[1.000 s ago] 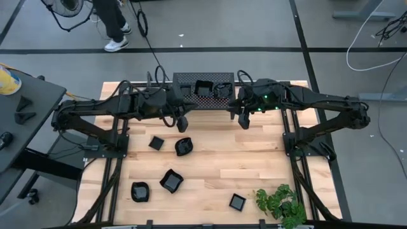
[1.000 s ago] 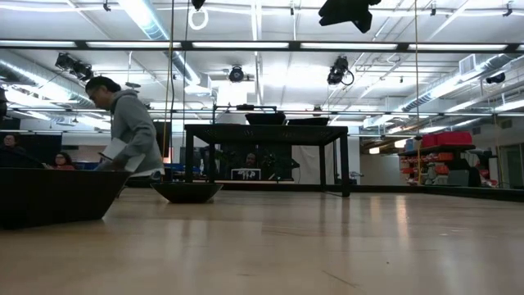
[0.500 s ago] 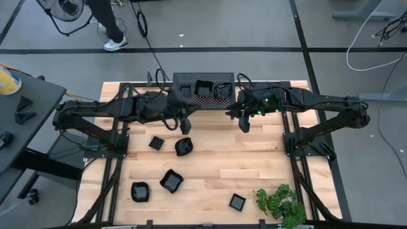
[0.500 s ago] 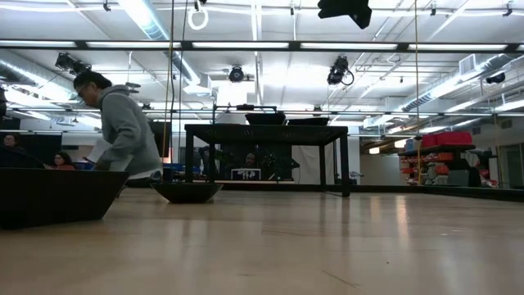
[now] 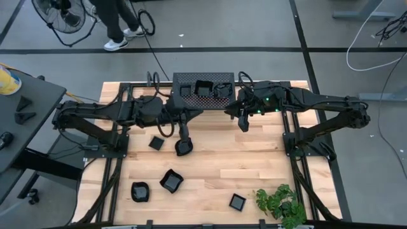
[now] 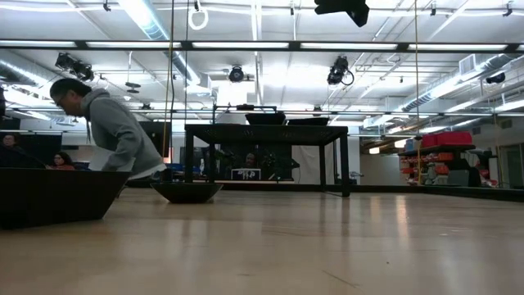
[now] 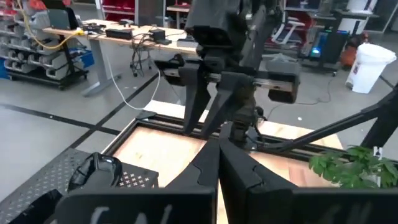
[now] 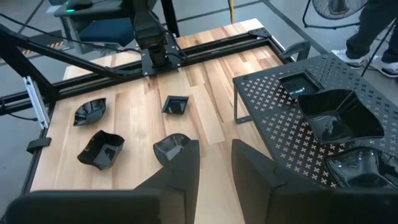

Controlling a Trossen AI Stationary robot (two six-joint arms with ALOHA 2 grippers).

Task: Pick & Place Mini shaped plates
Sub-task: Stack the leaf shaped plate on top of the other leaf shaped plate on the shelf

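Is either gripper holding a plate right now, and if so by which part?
No. The left gripper is shut on nothing; the right gripper is open and empty.

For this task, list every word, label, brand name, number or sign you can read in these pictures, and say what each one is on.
None can be read. The mini shaped plates, the perforated stand, the wooden table and both arms carry no legible print; any labels on shelves in the room behind are too blurred.

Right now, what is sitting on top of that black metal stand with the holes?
Three small black dishes rest on the perforated stand: a square one, a larger one and a third running off the picture's edge. Anything beneath the stand is hidden.
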